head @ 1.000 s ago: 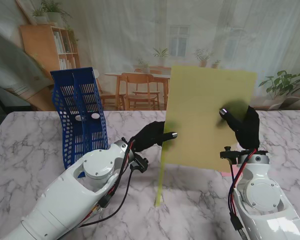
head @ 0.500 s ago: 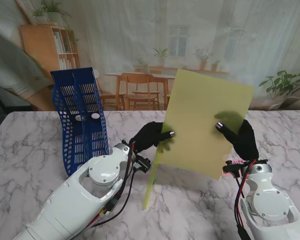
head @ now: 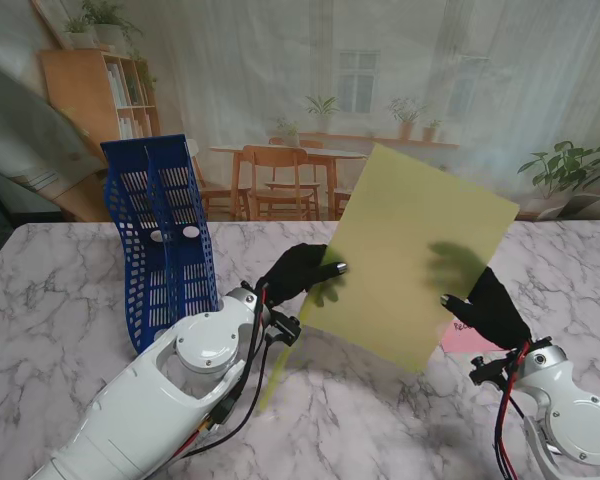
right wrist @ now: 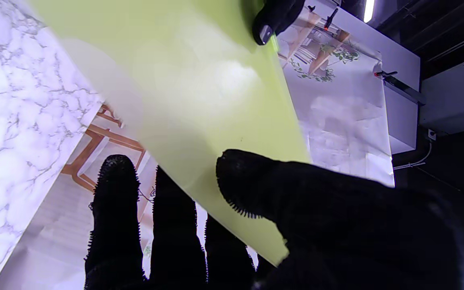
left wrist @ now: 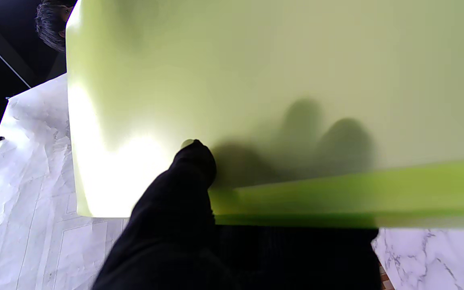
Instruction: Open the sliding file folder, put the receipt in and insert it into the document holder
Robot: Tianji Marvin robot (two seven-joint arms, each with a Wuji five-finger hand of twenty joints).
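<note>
The left robot hand, with the right [head: 492, 305] open at the edge, grips a thin, smooth, yellow-green folder [head: 410, 258], tilted above the marble tabletop [head: 60, 290]. Blue mesh holder [head: 160, 232] stands left.

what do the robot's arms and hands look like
Both arms are glossy white, with rounded joint housings and round caps. Black and red cables run along the outside near each wrist. The left hand and right hand wear black gloves; silvery fingertips show, and the right glove looks knobbly in its wrist view.
</note>
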